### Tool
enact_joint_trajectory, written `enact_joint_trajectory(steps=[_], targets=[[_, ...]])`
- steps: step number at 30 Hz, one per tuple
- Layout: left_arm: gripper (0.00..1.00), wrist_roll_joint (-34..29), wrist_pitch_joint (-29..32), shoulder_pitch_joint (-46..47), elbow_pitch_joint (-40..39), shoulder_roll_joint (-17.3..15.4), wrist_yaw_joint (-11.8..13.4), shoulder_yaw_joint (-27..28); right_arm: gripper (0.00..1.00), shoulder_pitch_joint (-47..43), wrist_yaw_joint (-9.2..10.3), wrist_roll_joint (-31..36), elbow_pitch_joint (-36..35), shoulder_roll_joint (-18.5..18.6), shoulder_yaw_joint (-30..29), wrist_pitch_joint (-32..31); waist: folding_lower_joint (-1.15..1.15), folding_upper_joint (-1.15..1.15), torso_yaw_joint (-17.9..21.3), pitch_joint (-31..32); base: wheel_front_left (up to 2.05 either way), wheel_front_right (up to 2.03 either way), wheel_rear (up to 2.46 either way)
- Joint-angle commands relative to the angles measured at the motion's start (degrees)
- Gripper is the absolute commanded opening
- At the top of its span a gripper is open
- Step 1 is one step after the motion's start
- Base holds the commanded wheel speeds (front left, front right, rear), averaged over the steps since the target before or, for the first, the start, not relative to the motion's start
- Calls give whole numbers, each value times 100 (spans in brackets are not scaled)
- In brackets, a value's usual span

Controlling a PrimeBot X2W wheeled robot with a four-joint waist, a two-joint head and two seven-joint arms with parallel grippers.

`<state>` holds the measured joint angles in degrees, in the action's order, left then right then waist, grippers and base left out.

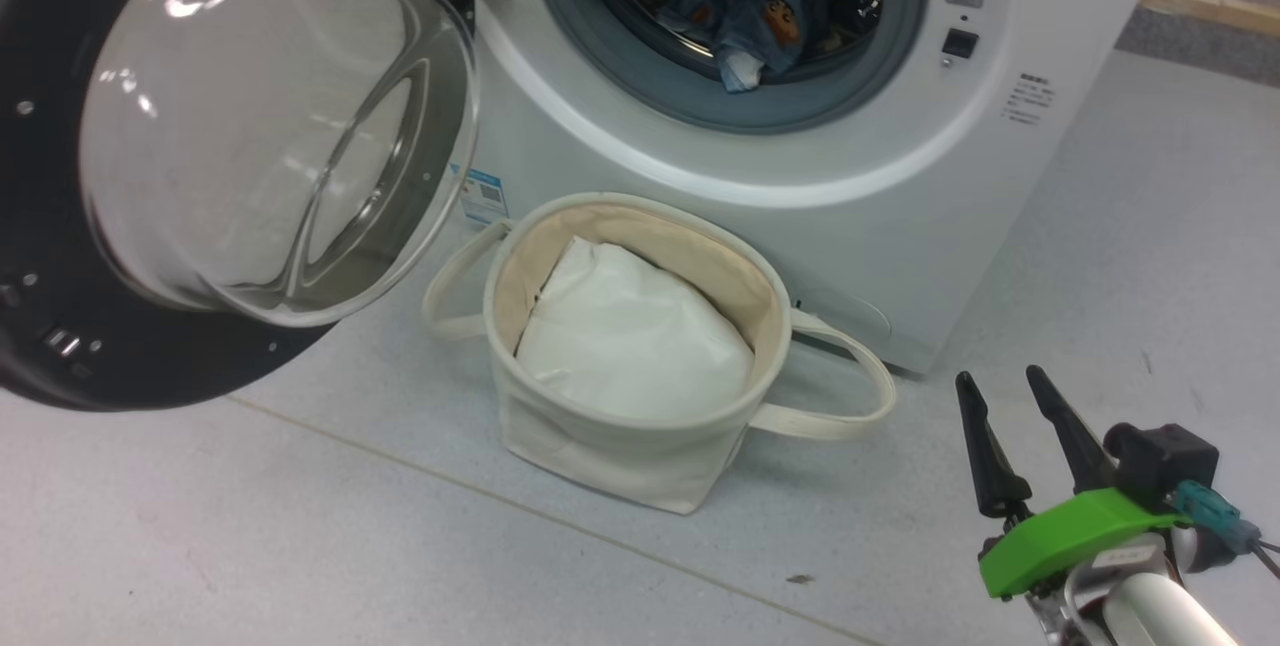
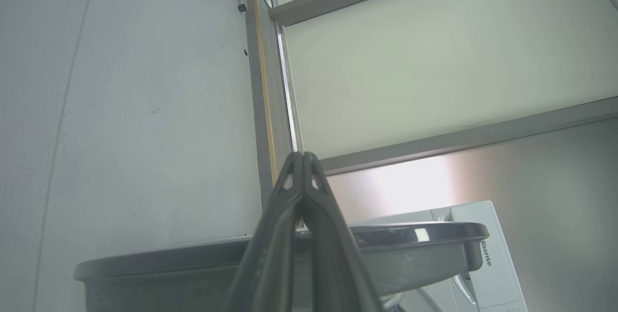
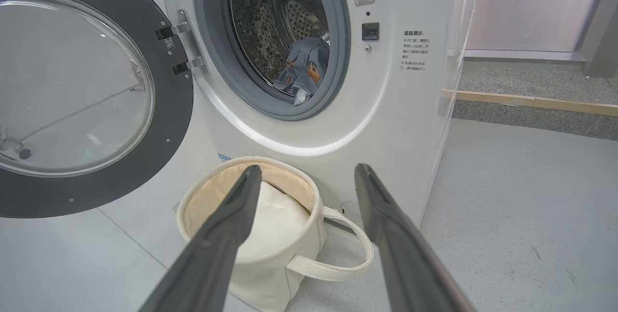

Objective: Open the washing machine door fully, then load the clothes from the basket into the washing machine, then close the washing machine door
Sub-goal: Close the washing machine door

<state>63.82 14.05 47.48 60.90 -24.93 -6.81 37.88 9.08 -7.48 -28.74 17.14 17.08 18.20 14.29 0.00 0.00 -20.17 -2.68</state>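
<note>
- Access: the washing machine door (image 1: 60, 346) is hanging wide open on its metal hinge at the left of the opening. Its black rim and domed glass are facing the head camera.
- The washing machine (image 1: 800, 226) is standing on the grey floor (image 1: 300, 546), with its grey gasket and perforated drum exposed.
- The clothes (image 1: 745, 1), light blue cloth with orange prints, are lying at the front of the drum. A pale corner is drooping onto the lower lip of the gasket.
- The basket (image 1: 620, 446) is sitting upright on the floor just in front of the machine, below the opening, and its two loop handles are sagging out to either side.
- White padding (image 1: 630, 336) is filling the basket, and no printed cloth is showing on top of it.
- The right tool (image 1: 1000, 378) is hovering above the floor, near the basket on its right, with its fingers spread apart and nothing between them. In the right wrist view the fingers are pointing toward the basket and the machine front.
- The left tool (image 2: 302, 157) is holding its fingers pressed together, tip to tip, and gripping nothing.
- In the left wrist view the door's dark rim is running edge-on behind those fingers. Whether the tool is touching the rim cannot be told.
</note>
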Motion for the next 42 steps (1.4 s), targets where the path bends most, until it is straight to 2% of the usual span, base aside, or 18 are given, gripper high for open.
enact_joint_trajectory(steps=[1,17,26,38,42], targets=[[0,19,56,185,-134,-389,-53,6,100,202,-1,33,-198,158,83,60,0,0,71,-48,0,0,0],[0,114,508,612,278,-431,-67,-493,100,396,-1,96,-245,124,75,32,0,0,143,-413,0,0,0],[0,377,1621,658,309,-249,-68,-725,100,413,-1,51,-161,51,51,46,0,0,-17,-388,0,0,0],[0,404,3113,258,-169,175,-68,-1404,100,232,-1,-91,-14,-233,37,69,0,0,-255,170,0,0,0],[0,379,3342,160,-366,297,-68,-1560,100,128,-1,-101,-41,-325,-54,69,0,0,-293,275,0,0,0]])
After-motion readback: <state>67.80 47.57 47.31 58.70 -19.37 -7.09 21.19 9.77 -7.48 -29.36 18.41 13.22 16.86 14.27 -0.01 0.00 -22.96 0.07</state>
